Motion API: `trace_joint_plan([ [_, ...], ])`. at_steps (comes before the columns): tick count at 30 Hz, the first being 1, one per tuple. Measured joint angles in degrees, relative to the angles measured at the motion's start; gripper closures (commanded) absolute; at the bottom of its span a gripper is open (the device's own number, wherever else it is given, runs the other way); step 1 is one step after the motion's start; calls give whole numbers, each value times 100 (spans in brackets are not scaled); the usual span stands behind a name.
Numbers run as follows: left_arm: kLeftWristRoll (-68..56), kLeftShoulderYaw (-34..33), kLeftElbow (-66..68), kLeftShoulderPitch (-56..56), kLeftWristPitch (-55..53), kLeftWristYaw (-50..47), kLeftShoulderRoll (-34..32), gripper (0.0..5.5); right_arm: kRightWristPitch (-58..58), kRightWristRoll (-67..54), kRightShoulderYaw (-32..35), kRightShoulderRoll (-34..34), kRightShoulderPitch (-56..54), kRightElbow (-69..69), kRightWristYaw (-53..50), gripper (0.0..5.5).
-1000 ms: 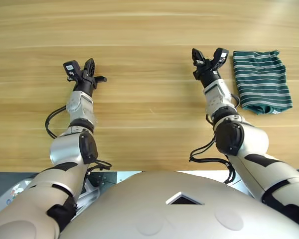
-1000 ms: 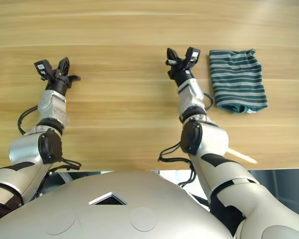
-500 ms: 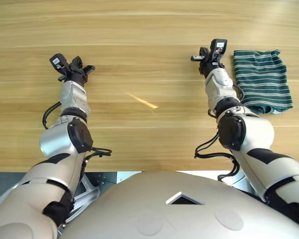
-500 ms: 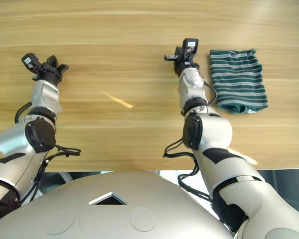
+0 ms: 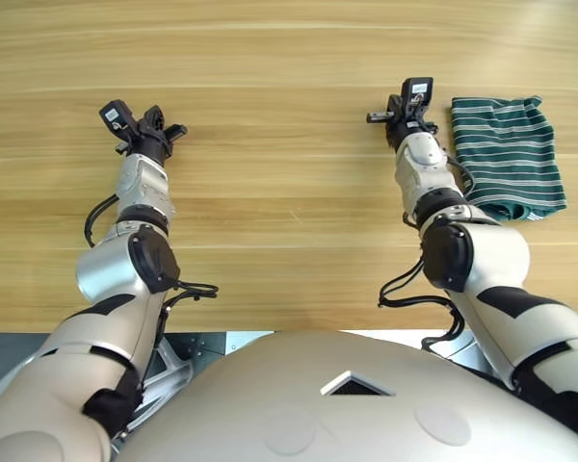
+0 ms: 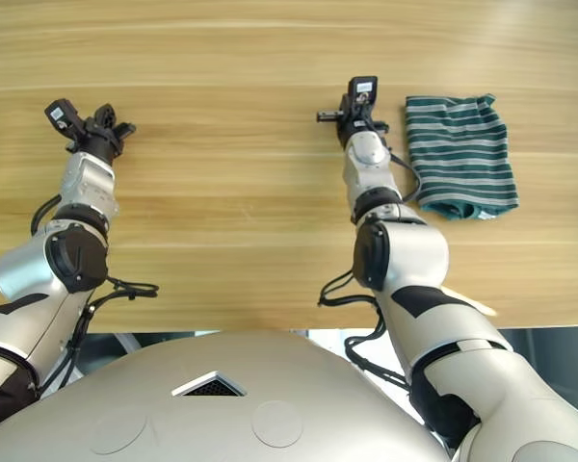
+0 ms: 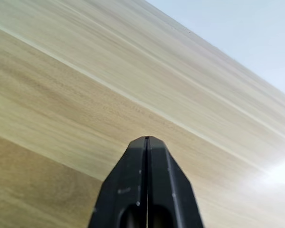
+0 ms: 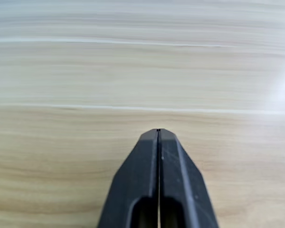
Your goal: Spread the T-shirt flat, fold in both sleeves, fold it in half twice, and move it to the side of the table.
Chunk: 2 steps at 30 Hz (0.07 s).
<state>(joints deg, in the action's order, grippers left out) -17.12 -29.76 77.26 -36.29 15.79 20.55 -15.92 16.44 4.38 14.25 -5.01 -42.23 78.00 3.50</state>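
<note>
The T-shirt (image 5: 506,156), dark green with thin white stripes, lies folded into a small rectangle on the right part of the wooden table (image 5: 289,58). My right gripper (image 5: 402,106) hovers over bare wood just left of the shirt, not touching it; in the right wrist view its fingers (image 8: 158,156) are pressed together, shut on nothing. Far over on the left side my left gripper (image 5: 152,130) is above the bare tabletop, and the left wrist view shows its fingers (image 7: 146,166) closed tight with nothing between them.
The wooden table (image 6: 231,58) stretches wide ahead and between the arms, with its near edge (image 5: 270,322) just in front of me. Dark cables (image 5: 405,289) hang from both forearms below that edge.
Both grippers have stayed shut. The left arm swung outward to the left, and the right wrist turned and shifted slightly toward the shirt. The folded shirt stayed put.
</note>
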Motion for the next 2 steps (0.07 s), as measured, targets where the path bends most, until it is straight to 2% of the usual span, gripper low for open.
trace_joint_plan([
  [2,46,17,0,0,1,12,1,550,13,1,-19,-1,1,0,-33,549],
])
